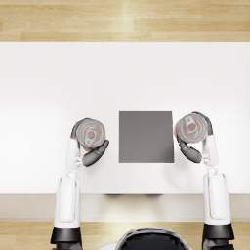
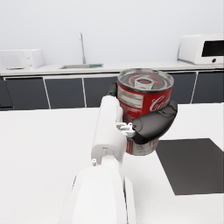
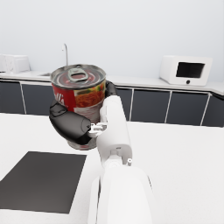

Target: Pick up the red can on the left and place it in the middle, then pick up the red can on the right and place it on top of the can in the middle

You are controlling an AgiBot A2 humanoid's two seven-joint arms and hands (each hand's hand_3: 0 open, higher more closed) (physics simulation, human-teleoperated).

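Note:
Two red cans with silver pull-tab lids stand upright either side of a dark grey square mat (image 1: 146,136). The left can (image 1: 90,133) (image 2: 144,98) is gripped by my left hand (image 1: 93,149) (image 2: 151,124), dark fingers wrapped around its side. It sits just left of the mat. The right can (image 1: 191,128) (image 3: 79,98) is gripped the same way by my right hand (image 1: 191,146) (image 3: 72,124), just right of the mat. Whether either can rests on the table or is lifted off it cannot be told.
The white table (image 1: 58,78) stretches wide behind and beside the mat, with a wooden floor (image 1: 122,19) past its far edge. The wrist views show a kitchen counter with a sink tap (image 2: 82,46) and a microwave (image 3: 186,70) far behind.

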